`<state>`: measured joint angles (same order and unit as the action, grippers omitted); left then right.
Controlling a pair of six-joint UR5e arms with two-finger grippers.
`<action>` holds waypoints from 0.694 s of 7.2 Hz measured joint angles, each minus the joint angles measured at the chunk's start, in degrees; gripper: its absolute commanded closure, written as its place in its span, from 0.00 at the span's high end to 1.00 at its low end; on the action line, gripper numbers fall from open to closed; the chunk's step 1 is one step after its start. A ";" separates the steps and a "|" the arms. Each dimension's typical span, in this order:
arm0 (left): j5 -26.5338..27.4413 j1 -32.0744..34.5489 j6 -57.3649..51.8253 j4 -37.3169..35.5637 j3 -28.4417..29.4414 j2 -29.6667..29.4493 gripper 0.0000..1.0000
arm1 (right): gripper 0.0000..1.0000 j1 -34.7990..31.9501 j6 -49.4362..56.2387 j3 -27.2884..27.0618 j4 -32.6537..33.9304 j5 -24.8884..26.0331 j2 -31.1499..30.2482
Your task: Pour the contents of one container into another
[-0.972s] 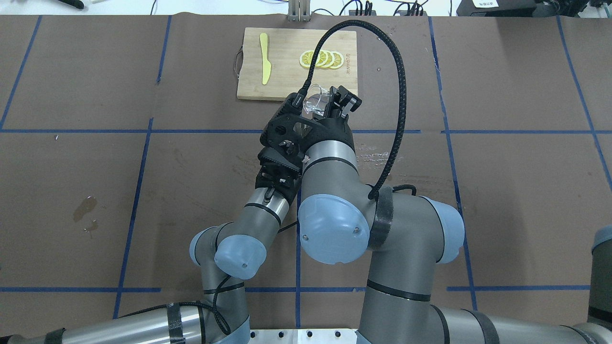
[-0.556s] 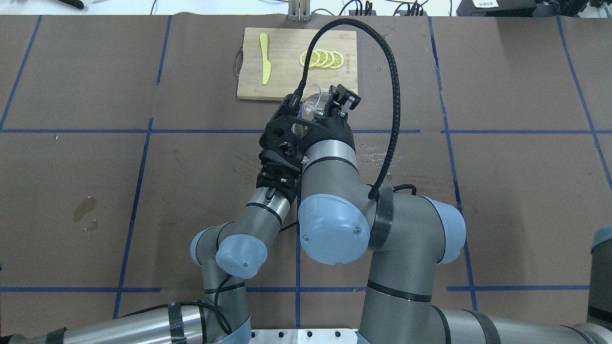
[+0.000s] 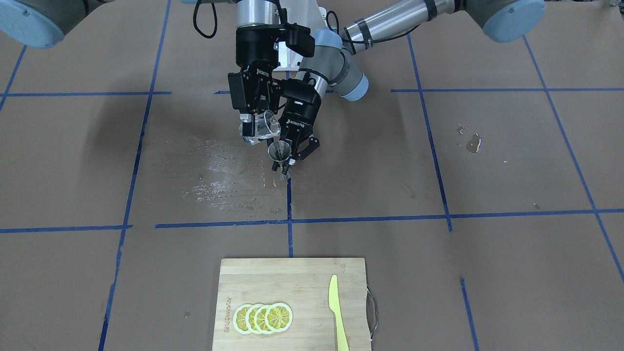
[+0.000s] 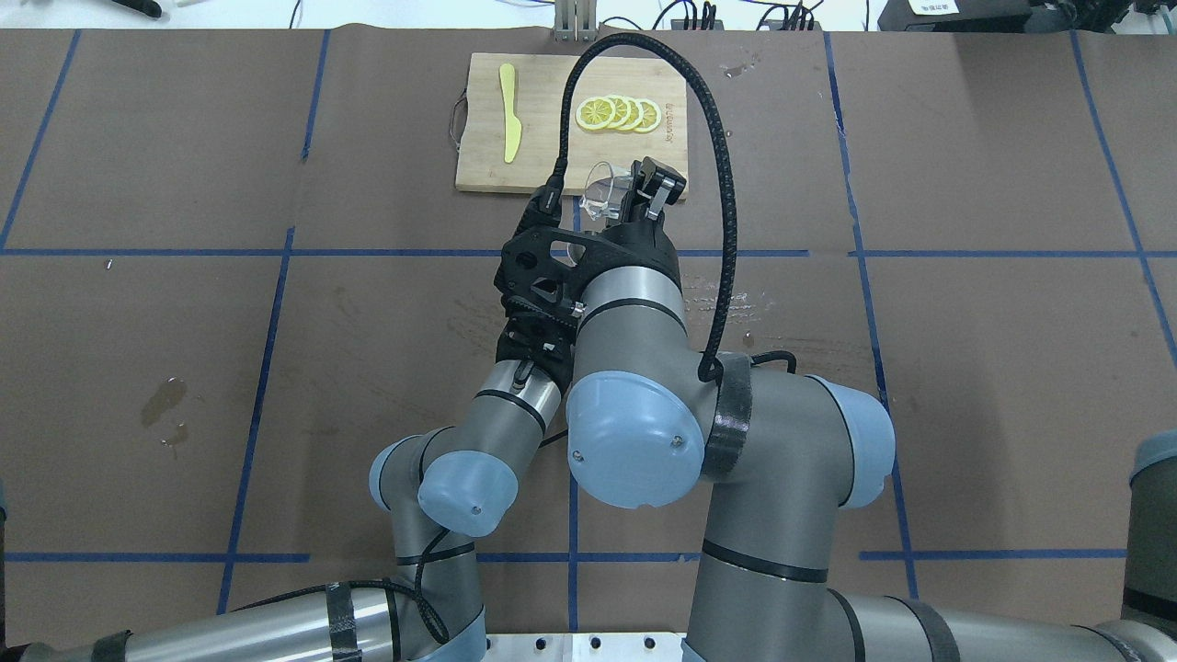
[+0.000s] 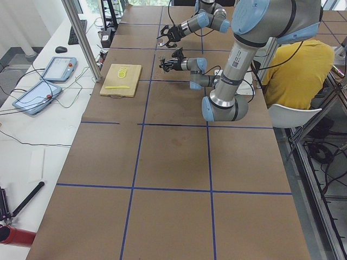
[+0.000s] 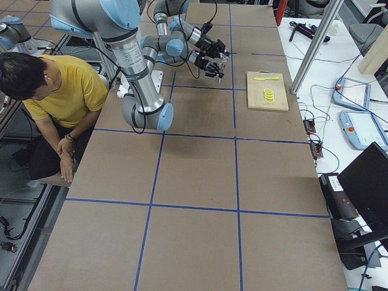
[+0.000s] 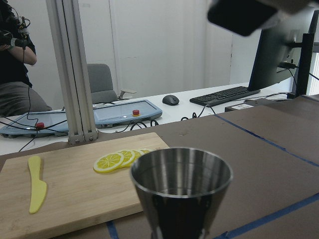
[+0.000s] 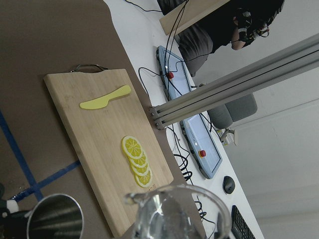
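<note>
Cup [image 3: 261, 127] tilted just beside jigger [image 3: 280, 151].

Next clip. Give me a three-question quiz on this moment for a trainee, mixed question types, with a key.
1. True or false: the jigger stands on the cutting board.
2. Which gripper holds the glass cup? A. left gripper B. right gripper C. neither
3. Fill in: ___ lemon slices lie on the cutting board, with the yellow knife beside them.
Key: 1 false, the left gripper holds the jigger aloft; 2 B; 3 four.
</note>
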<state>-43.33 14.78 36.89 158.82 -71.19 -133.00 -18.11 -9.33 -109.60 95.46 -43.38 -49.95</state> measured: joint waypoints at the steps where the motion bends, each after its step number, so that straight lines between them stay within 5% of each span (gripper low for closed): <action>1: 0.00 0.01 0.01 0.00 0.00 -0.14 0.00 | 0.03 0.00 1.15 0.05 0.17 0.08 0.04; 5: 0.00 0.07 0.00 0.00 0.00 -0.23 0.00 | 0.03 -0.02 6.12 -0.04 2.49 0.93 0.14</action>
<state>-43.33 14.85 36.89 158.82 -71.19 -133.24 -18.13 -3.21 -109.64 97.94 -42.45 -49.81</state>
